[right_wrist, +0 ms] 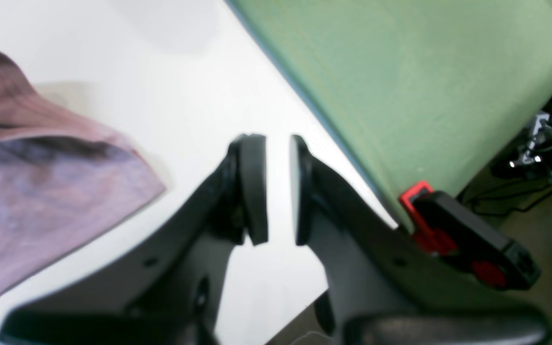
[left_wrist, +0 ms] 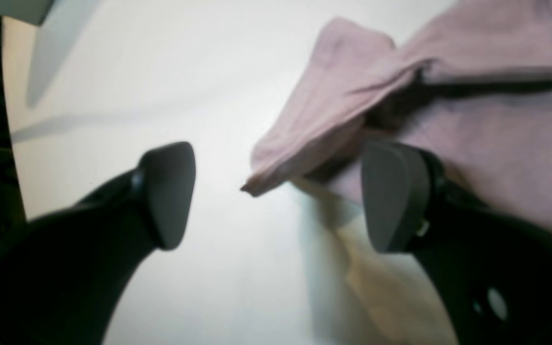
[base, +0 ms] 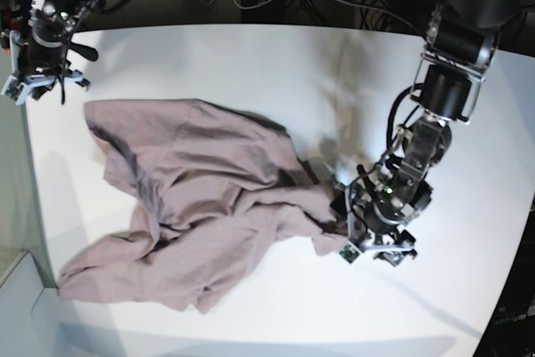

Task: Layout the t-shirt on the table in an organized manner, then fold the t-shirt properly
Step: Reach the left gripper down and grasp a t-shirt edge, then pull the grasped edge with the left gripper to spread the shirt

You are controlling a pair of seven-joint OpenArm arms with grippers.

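over the table (base: 384, 311), the left arm (base: 439, 110) is showing black segments and silvery fittings, with a black cable (base: 390, 114) curving alongside. the right arm (base: 65, 2) is looking black and silvery too. the left gripper (left_wrist: 278, 196) is showing dark, rounded tips; the right gripper (right_wrist: 280, 189), dark, narrow ones.

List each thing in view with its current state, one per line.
T-shirt: on the table, crumpled and spread unevenly, not folded
Table: upright, bearing the shirt
Left gripper: open, holding nothing, at one end of the shirt
Right gripper: slightly open, holding nothing, away from the shirt
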